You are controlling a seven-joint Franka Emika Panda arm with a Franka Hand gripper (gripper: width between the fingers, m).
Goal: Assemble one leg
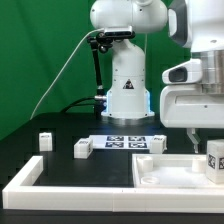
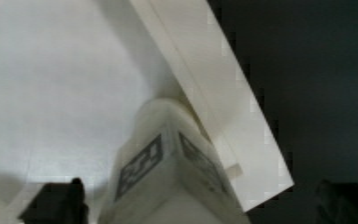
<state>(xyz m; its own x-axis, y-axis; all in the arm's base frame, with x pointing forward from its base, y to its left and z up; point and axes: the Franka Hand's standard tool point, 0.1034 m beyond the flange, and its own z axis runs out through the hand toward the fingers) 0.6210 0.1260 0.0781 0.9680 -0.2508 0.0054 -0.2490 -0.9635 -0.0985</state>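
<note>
A leg (image 1: pixel 213 157), a short white post with black-and-white tags, stands upright on the large white panel (image 1: pixel 160 172) near the exterior view's right edge. My gripper (image 1: pixel 206 144) hangs over it, open, with the leg between the fingers. In the wrist view the leg (image 2: pixel 167 160) rises in the middle, and a dark fingertip (image 2: pixel 55 202) stands apart from it on one side. The other finger (image 2: pixel 346 206) is well clear on the other side. The panel's flat face (image 2: pixel 51 80) and raised rim (image 2: pixel 208 90) lie beneath. Nothing is gripped.
Three more legs (image 1: pixel 45 139) (image 1: pixel 83 148) (image 1: pixel 155 143) stand loose on the black table. The marker board (image 1: pixel 125 142) lies in front of the robot's base (image 1: pixel 125 90). A long white L-shaped bar (image 1: pixel 30 172) runs along the front left.
</note>
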